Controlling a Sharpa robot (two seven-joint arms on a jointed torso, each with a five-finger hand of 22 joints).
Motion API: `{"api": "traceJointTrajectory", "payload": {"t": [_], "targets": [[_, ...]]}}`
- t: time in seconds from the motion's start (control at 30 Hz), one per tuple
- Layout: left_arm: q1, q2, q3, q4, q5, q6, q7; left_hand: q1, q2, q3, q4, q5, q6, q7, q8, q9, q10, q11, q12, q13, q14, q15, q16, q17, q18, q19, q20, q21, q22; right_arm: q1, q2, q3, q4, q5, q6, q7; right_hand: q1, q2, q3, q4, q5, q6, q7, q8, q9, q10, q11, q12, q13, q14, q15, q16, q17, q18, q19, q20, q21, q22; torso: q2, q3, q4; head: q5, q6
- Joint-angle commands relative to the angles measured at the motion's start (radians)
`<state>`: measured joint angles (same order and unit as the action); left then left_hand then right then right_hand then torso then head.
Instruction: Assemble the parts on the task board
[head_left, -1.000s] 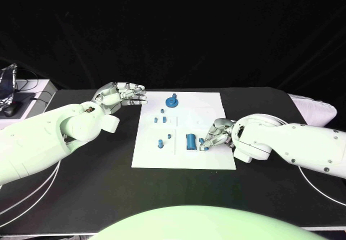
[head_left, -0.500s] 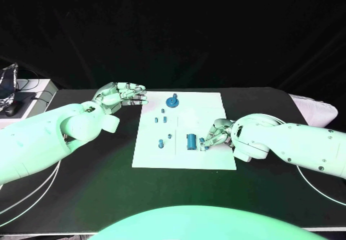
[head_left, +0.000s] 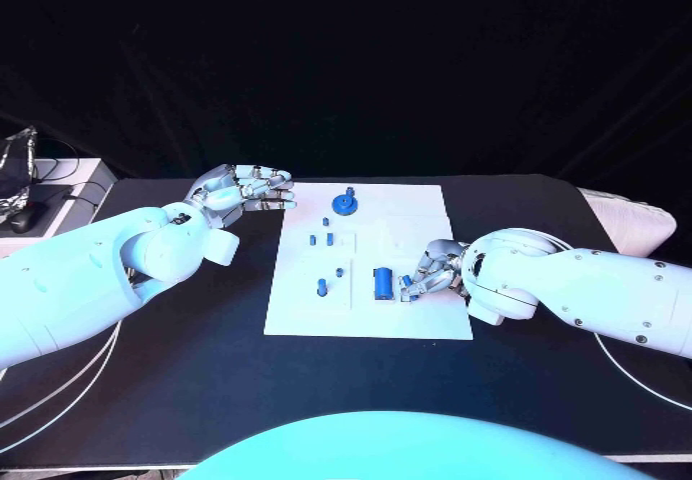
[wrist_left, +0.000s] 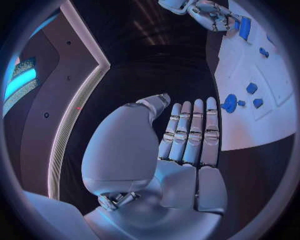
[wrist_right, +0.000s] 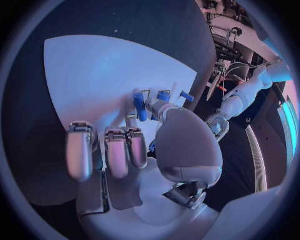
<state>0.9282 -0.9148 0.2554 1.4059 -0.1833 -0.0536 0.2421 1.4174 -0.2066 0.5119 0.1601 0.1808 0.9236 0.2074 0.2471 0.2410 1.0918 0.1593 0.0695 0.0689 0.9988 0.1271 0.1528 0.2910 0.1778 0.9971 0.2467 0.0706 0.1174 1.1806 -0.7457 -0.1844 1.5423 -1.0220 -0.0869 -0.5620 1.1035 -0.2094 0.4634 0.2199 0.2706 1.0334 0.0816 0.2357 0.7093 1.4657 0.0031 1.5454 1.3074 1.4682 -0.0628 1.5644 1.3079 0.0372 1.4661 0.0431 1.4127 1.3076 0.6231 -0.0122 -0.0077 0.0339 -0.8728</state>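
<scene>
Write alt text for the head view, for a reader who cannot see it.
A white task board lies mid-table with small blue parts scattered on it; the right hand hovers over the board beside a larger blue block. The left hand hovers, holding nothing, beyond the board's far left corner.

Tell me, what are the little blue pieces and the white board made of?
The blue pieces look like matte plastic: solid even colour, no shine. The white board looks like a thin, flat, dull sheet, maybe plastic or card; I can't tell which. The right hand by the pieces looks like silvery metal.
</scene>
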Motion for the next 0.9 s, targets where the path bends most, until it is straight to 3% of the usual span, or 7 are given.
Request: {"api": "traceJointTrajectory", "payload": {"t": [0.03,0.3,0.9], "targets": [[0.000,0.001,0.001,0.002,0.005,0.017,0.004,-0.001,0.007,-0.001,0.006,0.006,-0.003,0.000,-0.004,-0.001,-0.001,0.003,-0.004,-0.001,0.002,0.006,-0.004,0.001,0.006,0.005,0.000,-0.006,-0.001,-0.003,-0.001,-0.002,0.004,-0.015,0.002,0.001,-0.015,0.002,-0.001,0.009,-0.005,0.009,0.000,-0.005,0.000,0.090,0.002,-0.004,0.246,0.102,0.002,0.006,0.262,-0.009,0.075,-0.001,0.000,0.226,0.000,-0.0005,0.0000,0.000,0.000],[0.000,0.002,0.001,0.002,0.005,0.017,0.003,-0.002,0.008,-0.002,0.007,0.005,-0.003,0.000,-0.004,-0.001,-0.001,0.004,-0.004,-0.001,0.002,0.006,-0.004,0.002,0.006,0.005,0.000,-0.006,-0.002,-0.004,-0.006,-0.002,0.017,-0.010,-0.024,0.006,-0.056,0.006,-0.024,0.047,-0.010,0.017,-0.003,-0.002,-0.002,0.092,0.000,0.001,0.249,0.103,0.000,0.006,0.263,-0.010,0.076,-0.002,0.007,0.227,0.000,-0.0004,0.0004,0.002,0.000],[0.000,0.002,0.001,0.000,0.004,0.018,0.001,-0.003,0.009,-0.002,0.009,0.006,-0.003,0.000,-0.005,-0.002,-0.002,0.004,-0.004,-0.001,0.002,0.006,-0.005,0.002,0.006,0.005,0.001,-0.006,-0.004,-0.005,-0.026,-0.001,0.035,-0.015,-0.059,0.010,-0.064,0.004,-0.032,0.055,-0.013,0.021,-0.005,0.001,-0.002,0.093,-0.002,0.002,0.250,0.103,-0.001,0.006,0.263,-0.011,0.077,-0.003,0.008,0.228,0.000,-0.0006,0.0002,0.002,0.000]]}}
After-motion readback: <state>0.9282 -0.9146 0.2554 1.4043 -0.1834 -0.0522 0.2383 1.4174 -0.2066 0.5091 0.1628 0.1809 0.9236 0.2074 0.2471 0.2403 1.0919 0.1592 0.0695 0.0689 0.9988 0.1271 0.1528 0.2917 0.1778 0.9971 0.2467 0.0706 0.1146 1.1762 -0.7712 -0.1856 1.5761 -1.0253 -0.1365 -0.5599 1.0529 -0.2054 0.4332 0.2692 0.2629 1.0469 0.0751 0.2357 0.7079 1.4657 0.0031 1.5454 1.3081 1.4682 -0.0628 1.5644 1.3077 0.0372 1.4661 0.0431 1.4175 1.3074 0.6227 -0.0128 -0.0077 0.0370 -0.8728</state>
